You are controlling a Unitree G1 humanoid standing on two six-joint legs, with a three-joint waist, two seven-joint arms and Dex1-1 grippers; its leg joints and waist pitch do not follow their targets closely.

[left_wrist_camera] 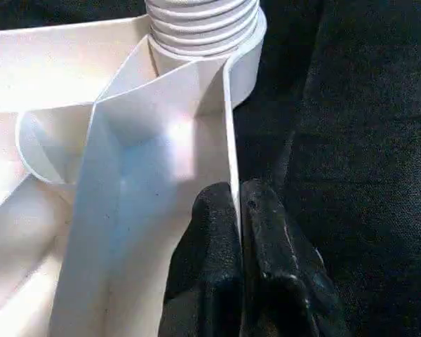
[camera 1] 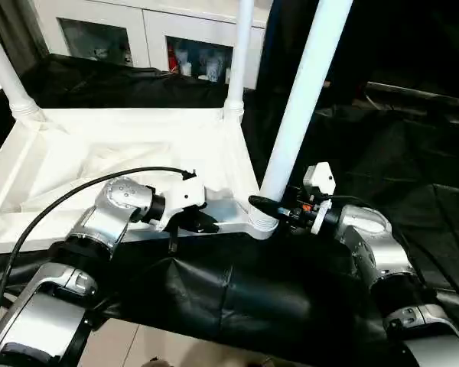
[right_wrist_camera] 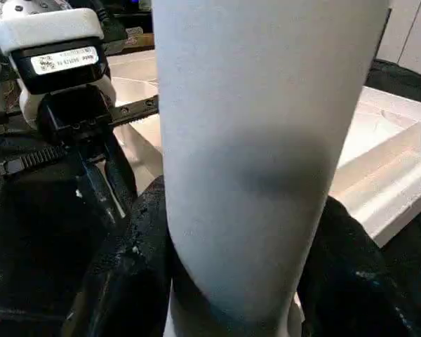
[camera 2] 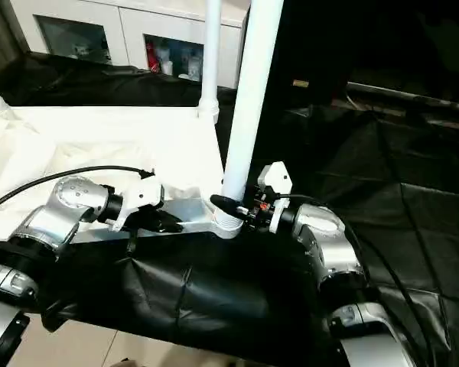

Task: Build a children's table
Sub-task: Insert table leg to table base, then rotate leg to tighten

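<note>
Children's table top (camera 1: 99,153) lies upside down, ribbed underside up, on the black cloth (camera 1: 237,290). Three legs stand in corner sockets.

Right gripper (camera 1: 279,208): its two black fingers (right_wrist_camera: 126,281) straddle the near-right leg (camera 1: 302,99) just above the threaded base, clamped on it from both sides. Leg is upright, its ribbed end seated in the near-right corner socket (camera 1: 263,226).

Left gripper (left_wrist_camera: 237,239): fingers pressed together on the thin near rim wall (left_wrist_camera: 228,140) of the top, just beside that same socket, pinning the top down.

Step in hand, as judged: driving this leg home. Advice:
- Keep the leg vertical; any tilt risks binding the threads.
- Turn in short strokes, regripping low.
- Left pinch must hold so the top cannot spin on the cloth.

White glass-door cabinet (camera 1: 149,34) behind, well apart.
</note>
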